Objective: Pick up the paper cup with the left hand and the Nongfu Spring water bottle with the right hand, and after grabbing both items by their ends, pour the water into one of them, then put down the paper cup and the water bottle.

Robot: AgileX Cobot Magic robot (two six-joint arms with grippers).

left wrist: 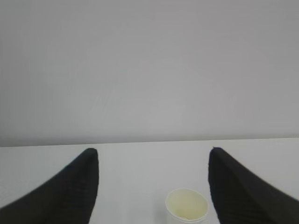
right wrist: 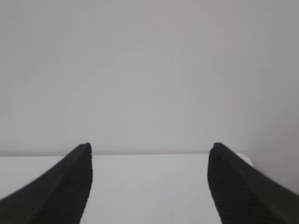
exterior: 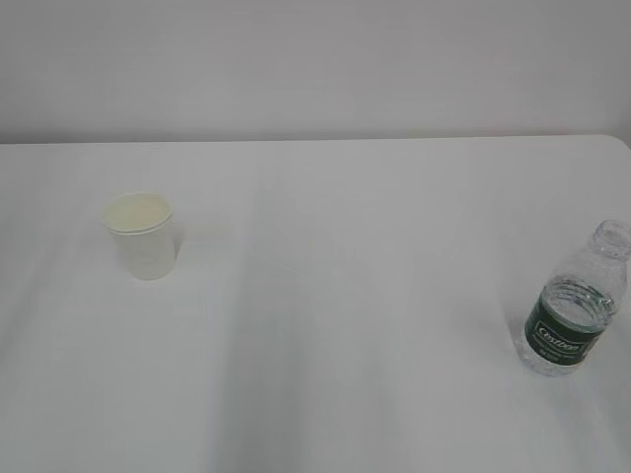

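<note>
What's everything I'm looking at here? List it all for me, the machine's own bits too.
paper cup: one, white with cream inside, upright on the left of the table, also at the bottom edge of the left wrist view
C'estbon water bottle: one, clear with dark green label, no cap, upright at the right edge of the table
table: one, white, fills the scene
wall: plain pale grey, behind the table
left end effector: one, black fingers, open, empty, cup ahead of it
right end effector: one, black fingers, open, empty
</note>
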